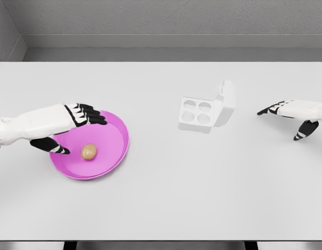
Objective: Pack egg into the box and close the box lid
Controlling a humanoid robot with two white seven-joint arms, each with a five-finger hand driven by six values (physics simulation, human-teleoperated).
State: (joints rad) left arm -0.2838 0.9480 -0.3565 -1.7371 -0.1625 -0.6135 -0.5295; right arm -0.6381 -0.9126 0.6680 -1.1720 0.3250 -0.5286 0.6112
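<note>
1. I see the small tan egg (89, 151) lying in the round magenta plastic plate (113, 156), a bit in front of the plate's centre, nothing touching it
2. Plate sits on the left part of the white tabletop (166, 198), flat
3. My left hand (72, 127) hangs over the plate's left edge w/ black-tipped fingers (93, 115) stretched out over the back rim & thumb (54, 147) pointing low, just left of the egg; hand is spread, grips nothing
4. White plastic four-cup egg box (197, 113) is right of centre, well apart from the plate; its lid (224, 103) stands up, hinged on the right side; all 4 cups look bare
5. Right hand (293, 115) is near the right edge, apart from the box, fingers extended toward it & relaxed, holding nothing
</note>
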